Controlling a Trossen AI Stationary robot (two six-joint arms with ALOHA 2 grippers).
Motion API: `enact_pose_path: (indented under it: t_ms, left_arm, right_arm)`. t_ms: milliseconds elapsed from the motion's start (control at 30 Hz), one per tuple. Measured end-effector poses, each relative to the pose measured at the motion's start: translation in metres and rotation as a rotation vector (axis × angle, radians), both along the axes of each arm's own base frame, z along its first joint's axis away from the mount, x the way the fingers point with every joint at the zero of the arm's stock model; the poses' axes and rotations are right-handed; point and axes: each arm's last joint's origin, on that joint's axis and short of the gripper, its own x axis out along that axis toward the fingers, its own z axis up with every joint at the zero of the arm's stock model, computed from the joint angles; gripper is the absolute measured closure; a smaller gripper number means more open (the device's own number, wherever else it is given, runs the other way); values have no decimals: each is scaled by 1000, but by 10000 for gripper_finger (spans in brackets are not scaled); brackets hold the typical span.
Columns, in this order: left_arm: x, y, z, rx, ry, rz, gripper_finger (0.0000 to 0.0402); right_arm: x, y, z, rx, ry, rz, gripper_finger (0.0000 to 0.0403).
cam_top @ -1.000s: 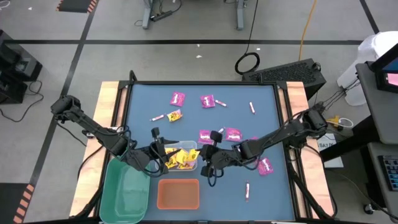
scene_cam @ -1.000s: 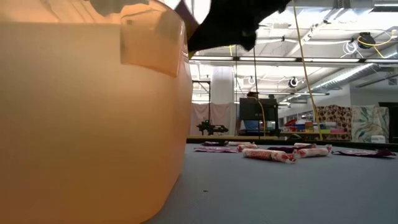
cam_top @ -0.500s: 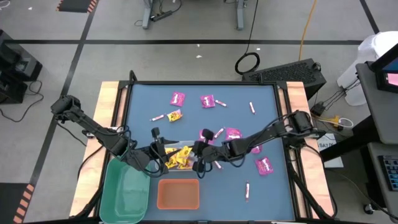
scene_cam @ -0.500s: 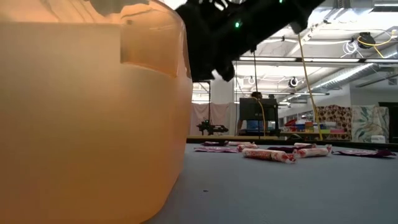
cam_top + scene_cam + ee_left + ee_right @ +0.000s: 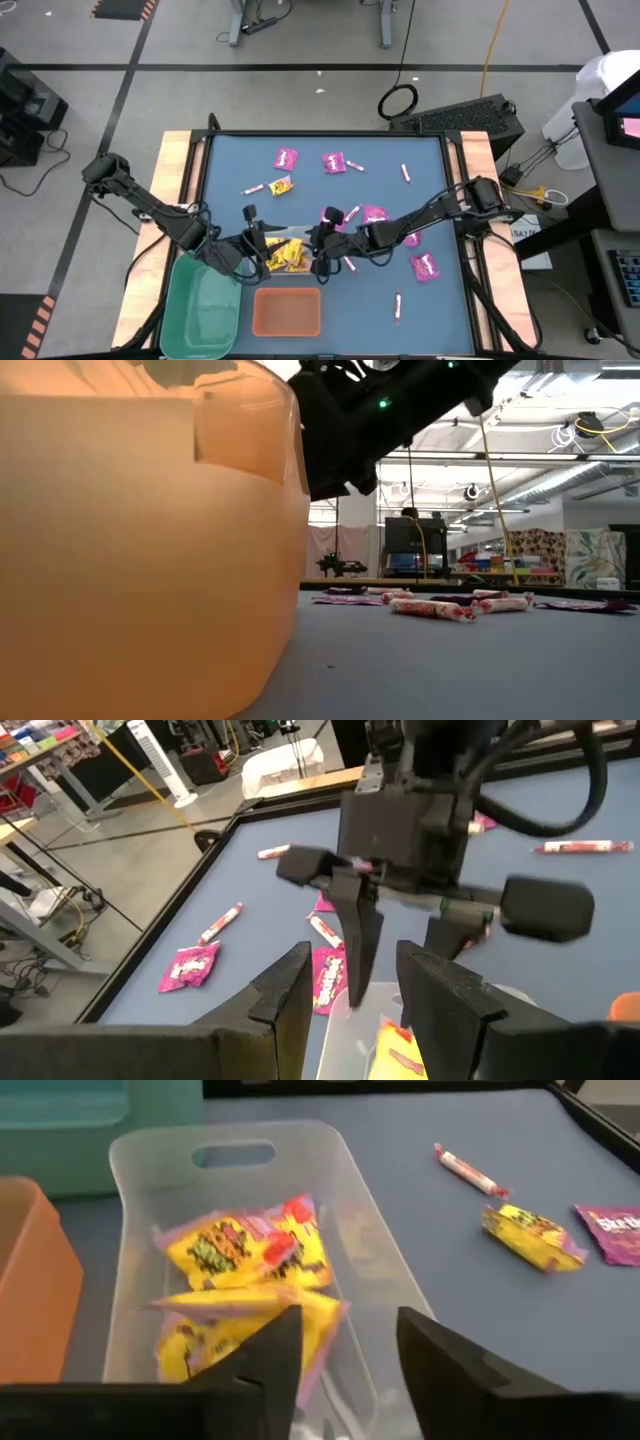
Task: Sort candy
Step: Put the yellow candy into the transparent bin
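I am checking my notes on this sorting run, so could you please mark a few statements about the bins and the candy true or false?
1. The clear bin holds yellow packets. True.
2. The orange bin is full of magenta packets. False: in the high view it looks empty.
3. The right gripper is at the clear bin's edge. True: the right wrist view looks straight into that bin.
4. Every yellow packet is already in a bin. False: one yellow packet lies on the table beside a pink-and-white stick.
5. The left gripper is over the green bin. False: it is beside the clear bin, facing the right gripper.
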Motion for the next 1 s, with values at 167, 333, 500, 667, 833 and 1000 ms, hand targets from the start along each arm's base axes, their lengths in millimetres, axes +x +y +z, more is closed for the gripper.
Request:
enact_pose_path:
  t_ms: [167, 333, 500, 667, 833, 1000]
  left_arm:
    - [0, 0, 0, 3, 4, 0, 249]
    - [0, 1, -1, 7, 10, 5, 249]
    - [3, 14, 1, 58, -39, 186, 249]
    - [15, 51, 1, 128, -15, 355, 249]
    - [29, 105, -1, 25, 45, 372, 249]
    - [29, 151, -9, -138, 135, 292, 249]
  right_arm:
    - [-11, -3, 17, -20, 41, 0, 213]
    - [-29, -7, 43, -80, 100, 32, 210]
    - [-47, -12, 62, -210, 173, 82, 224]
    - [-57, -18, 59, -364, 312, 104, 238]
    - [-55, -36, 53, -420, 397, 100, 251]
    - [-56, -56, 49, -424, 462, 65, 263]
